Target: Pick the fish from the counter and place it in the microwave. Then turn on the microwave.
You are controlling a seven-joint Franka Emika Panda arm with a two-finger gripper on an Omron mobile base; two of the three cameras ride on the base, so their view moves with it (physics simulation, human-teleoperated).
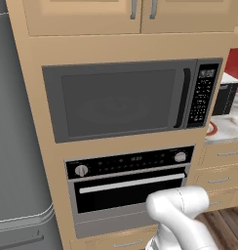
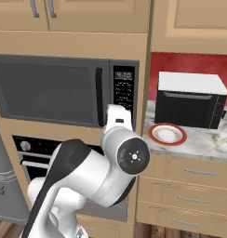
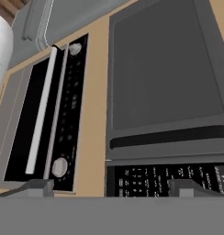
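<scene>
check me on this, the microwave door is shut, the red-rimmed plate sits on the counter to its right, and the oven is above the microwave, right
Not quite: the oven is below the microwave, not above it, as the left base view shows. The rest holds: the microwave door is shut and the red-rimmed plate sits on the counter to its right.

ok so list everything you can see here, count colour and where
microwave: one, dark grey, door shut, built into the wooden wall unit above the oven
oven: one, black with a silver bar and round knobs, below the microwave
fridge: one, grey, left of the wall unit
upper cabinets: light wood, metal handles, above the microwave
counter: one, pale marbled, right of the microwave
plate: one, white with red rim, on the counter
toaster oven: one, black with white top, on the counter behind the plate
drawers: light wood, under the counter
arm: one, white with dark joints, in front of the oven
tool: fingers apart, nothing between them, facing the microwave's button panel
</scene>
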